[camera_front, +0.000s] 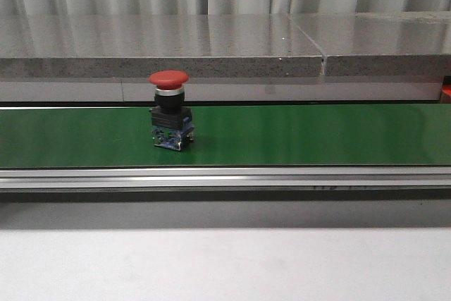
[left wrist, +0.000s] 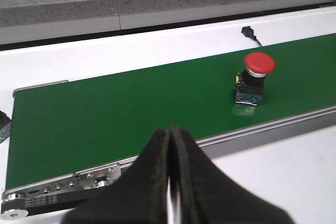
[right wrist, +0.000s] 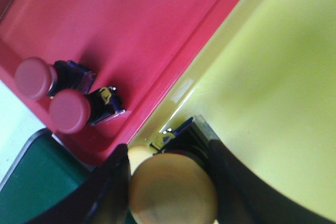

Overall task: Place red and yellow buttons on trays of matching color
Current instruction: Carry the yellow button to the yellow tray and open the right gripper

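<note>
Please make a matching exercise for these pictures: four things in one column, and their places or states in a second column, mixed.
1. red button
2. yellow button
3. two red buttons
4. left gripper

A. lying in the red tray
B. shut, holding nothing
C. upright on the green belt
D. between the right gripper's fingers, over the yellow tray

Pairs: 1-C, 2-D, 3-A, 4-B

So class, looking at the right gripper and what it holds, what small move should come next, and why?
Probably lower and open the right gripper: it grips a yellow button just over the yellow tray, beside the red tray holding two red buttons.
</note>
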Available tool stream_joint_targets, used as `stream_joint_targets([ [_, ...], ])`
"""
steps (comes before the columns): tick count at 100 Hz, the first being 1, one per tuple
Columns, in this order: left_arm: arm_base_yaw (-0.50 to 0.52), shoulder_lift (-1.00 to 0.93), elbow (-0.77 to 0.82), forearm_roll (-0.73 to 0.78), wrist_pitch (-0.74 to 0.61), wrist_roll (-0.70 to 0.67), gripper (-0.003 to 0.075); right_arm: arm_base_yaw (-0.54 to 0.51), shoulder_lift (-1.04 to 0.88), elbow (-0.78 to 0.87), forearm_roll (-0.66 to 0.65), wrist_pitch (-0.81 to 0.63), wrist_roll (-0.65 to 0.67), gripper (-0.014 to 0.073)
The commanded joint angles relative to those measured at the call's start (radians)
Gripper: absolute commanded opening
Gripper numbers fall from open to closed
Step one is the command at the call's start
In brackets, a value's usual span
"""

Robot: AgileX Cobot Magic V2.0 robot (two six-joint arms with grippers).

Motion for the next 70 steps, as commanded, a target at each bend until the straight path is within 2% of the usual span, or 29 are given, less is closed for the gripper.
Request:
stream_joint_targets([
  [1, -0.007, 0.008, -0.025, -0.019, -0.069, -0.002, -0.0021, -0.006, -0.004, -0.023, 0.003, -0.072, 0.006, 0.0224],
  [21, -0.007, 0.008, -0.025, -0.019, -0.069, -0.002, -0.0021, -0.006, 0.06, -0.023, 0.012, -0.131, 0.006, 0.0224],
  [70, -0.007, 0.008, -0.025, -0.019, -0.069, -0.002, -0.0021, -0.006, 0.2, -0.023, 0.07, -0.159, 0.006, 0.0227],
])
